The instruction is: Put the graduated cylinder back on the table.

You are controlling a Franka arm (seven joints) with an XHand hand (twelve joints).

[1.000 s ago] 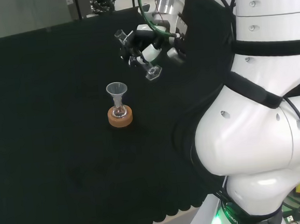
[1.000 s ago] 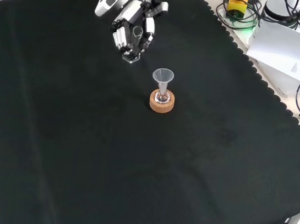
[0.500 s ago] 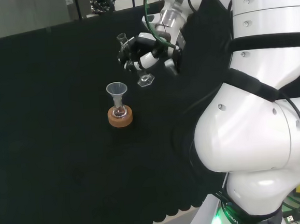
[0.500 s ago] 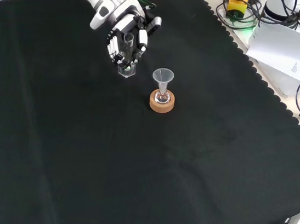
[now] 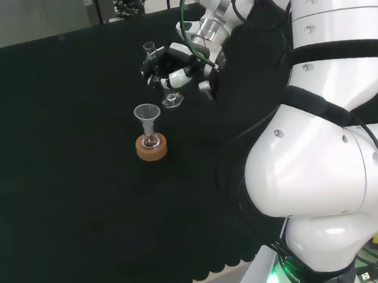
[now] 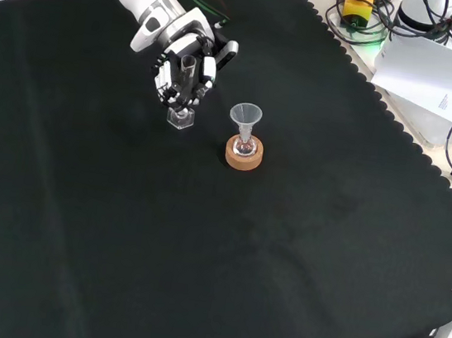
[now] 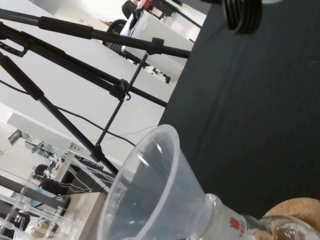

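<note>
Lowered, hand [image 6: 183, 63] grips graduated cylinder [image 6: 183, 97], well above the cloth [image 6: 199, 249].

The arm [image 5: 322, 170] is built of big, glossy white rounded links with small screw dimples, split by black bands at the joints. A green light glows at its base. Green and black cables run along the wrist to the hand [image 6: 184, 59], black with white segments.

Even overhead light is washing the bench; the black cloth [image 6: 223, 252] is soaking it up, showing hardly any shadows. The white arm [image 5: 329, 170] is glaring at three o'clock in the head view. The funnel [image 7: 150, 200] is blurring in the wrist view.
</note>
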